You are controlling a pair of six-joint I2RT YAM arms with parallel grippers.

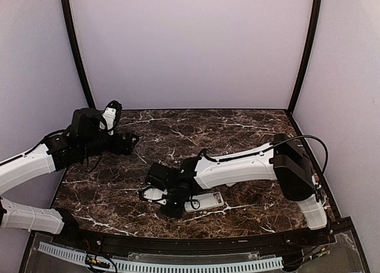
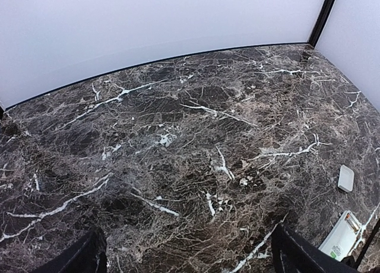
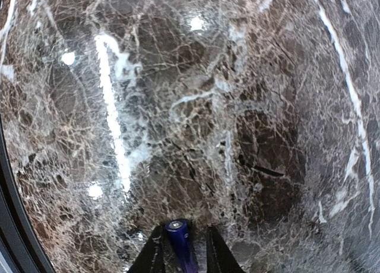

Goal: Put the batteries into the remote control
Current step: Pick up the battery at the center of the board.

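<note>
Right wrist view first: the right end effector (image 3: 181,248) is closing around a blue battery (image 3: 177,232), which pokes out forward between the fingers; there's nothing ahead of it but bare marble surface (image 3: 249,107), so no remote in that shot at all; top external sorts it out: the remote control (image 1: 206,201) lies flat near the front middle, just to the right of that end effector, long axis roughly left-right with a slight tilt; the left end effector (image 2: 190,252) is spread wide, holding nothing, far left and well apart from the remote; from its camera the remote looks back-up with the bay open; so I'd say the right arm is way nearer, and the battery has to go right and line up with the bay.
</note>
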